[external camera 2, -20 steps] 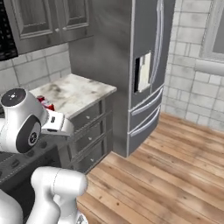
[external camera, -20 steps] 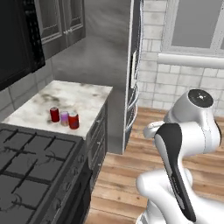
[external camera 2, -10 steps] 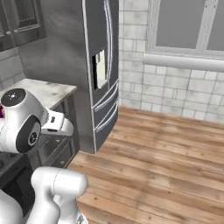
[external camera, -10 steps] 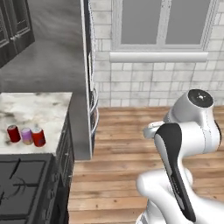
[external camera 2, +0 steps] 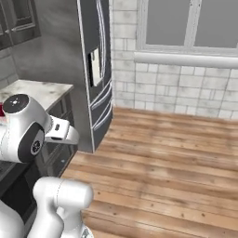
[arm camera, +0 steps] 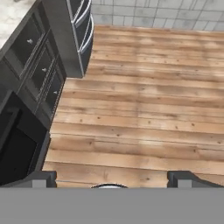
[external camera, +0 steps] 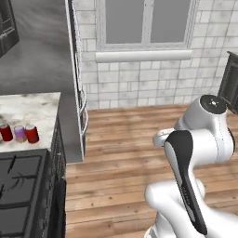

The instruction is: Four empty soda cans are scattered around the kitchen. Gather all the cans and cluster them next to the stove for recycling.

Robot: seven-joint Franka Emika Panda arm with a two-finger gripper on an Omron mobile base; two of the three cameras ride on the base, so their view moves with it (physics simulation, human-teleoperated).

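Three soda cans stand in a tight row on the marble counter point(external camera: 32, 107) just past the stove point(external camera: 18, 186): a red can point(external camera: 5, 132), a purple can point(external camera: 19, 133) and another red can point(external camera: 31, 133). A sliver of red point(external camera 2: 1, 110) shows behind my arm in the right base view. In the hand view my gripper point(arm camera: 111, 178) is open, nothing between its dark fingertips point(arm camera: 40, 177), and it looks down at bare wood floor point(arm camera: 140, 109). The stove's black oven door point(arm camera: 17, 148) lies at that view's left edge. The cans are well off to the arm's left.
A tall dark fridge point(external camera: 74, 69) stands right of the counter, its handles facing the open floor. Dark drawer fronts point(arm camera: 39, 65) run under the counter. A window point(external camera: 146, 23) sits in the tiled far wall. A dark cabinet edge point(external camera: 230, 83) shows at far right.
The whole picture has shifted: the base has swung to the right, so counter, cans and stove slid to the left edge and the window wall came into view. The gripper stays open.
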